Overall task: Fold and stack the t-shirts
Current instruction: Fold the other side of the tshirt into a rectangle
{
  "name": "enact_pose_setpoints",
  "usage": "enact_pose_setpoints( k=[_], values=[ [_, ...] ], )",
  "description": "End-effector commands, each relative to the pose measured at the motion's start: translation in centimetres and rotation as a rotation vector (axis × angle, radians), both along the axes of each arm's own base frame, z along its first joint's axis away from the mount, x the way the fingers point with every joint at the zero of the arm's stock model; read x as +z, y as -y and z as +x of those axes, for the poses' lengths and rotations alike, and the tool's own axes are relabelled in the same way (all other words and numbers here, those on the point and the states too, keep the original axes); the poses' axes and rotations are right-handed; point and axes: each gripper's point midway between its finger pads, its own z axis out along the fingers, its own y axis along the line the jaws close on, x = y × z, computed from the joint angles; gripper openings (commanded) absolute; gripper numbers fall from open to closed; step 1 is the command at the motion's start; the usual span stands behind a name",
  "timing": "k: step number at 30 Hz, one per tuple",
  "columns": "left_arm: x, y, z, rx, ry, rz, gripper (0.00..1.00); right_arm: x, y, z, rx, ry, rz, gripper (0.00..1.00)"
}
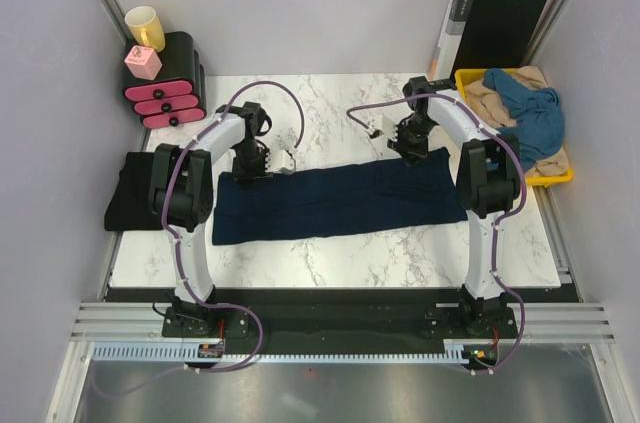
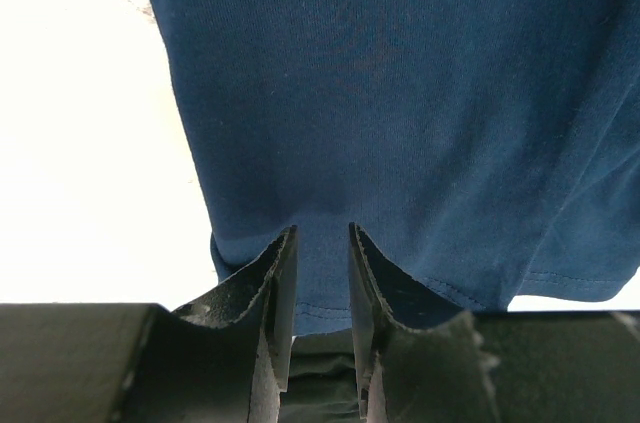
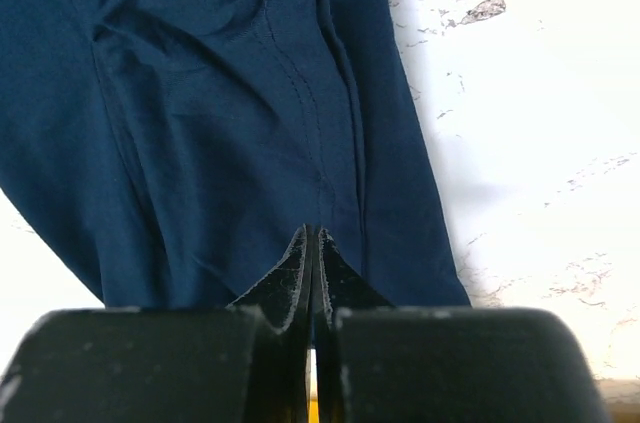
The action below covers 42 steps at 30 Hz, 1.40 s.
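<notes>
Both end effectors (image 1: 258, 169) (image 1: 410, 150) are near navy t-shirt's (image 1: 330, 201) far edge.

We record: right gripper (image 3: 313, 243), fingertips pressed together at the edge of the navy t-shirt (image 3: 220, 113); stitched seam and folds visible; white marbled worktop (image 3: 530, 123) to its right.

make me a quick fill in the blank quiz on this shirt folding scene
1. The navy t-shirt lies spread on the ____ tabletop.
2. The right hand is ____ on the navy cloth.
3. The yellow tray holds a beige shirt and a ____ one.
4. The yellow mug stands on the black and ____ drawer unit.

Missing words: marble; shut; blue; pink
</notes>
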Motion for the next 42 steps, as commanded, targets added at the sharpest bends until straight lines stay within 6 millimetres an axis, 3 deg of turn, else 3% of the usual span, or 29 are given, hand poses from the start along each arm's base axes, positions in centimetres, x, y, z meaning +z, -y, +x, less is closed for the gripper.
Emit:
enact_pose_setpoints(
  k=[1, 4, 5, 8, 13, 24, 30, 42],
  values=[
    [0.5, 0.8, 0.6, 0.019, 0.015, -0.026, 0.33, 2.0, -0.3, 0.3, 0.014, 0.061, 0.021, 0.00],
    [0.5, 0.9, 0.6, 0.017, 0.013, -0.027, 0.33, 2.1, -0.6, 0.6, 0.006, 0.070, 0.030, 0.01],
    [0.5, 1.0, 0.6, 0.017, 0.013, -0.028, 0.33, 2.0, -0.8, 0.6, 0.007, 0.065, 0.040, 0.19],
    [0.5, 1.0, 0.6, 0.017, 0.015, -0.027, 0.33, 2.7, -1.7, 1.0, 0.015, 0.082, 0.082, 0.30],
    [0.5, 1.0, 0.6, 0.017, 0.013, -0.028, 0.33, 3.2, -3.2, 1.2, 0.086, 0.108, 0.115, 0.36],
    [0.4, 1.2, 0.3, 0.028, 0.008, -0.028, 0.33, 2.2, -6.5, 3.1, 0.154, 0.123, 0.147, 0.35],
    [0.5, 0.9, 0.2, 0.031, 0.008, -0.022, 0.33, 1.3, -6.7, 1.6, 0.214, 0.069, 0.137, 0.35],
    [0.4, 1.0, 0.3, 0.035, 0.006, -0.021, 0.33, 0.8, -7.1, 0.7, 0.244, 0.042, 0.150, 0.35]
  ],
)
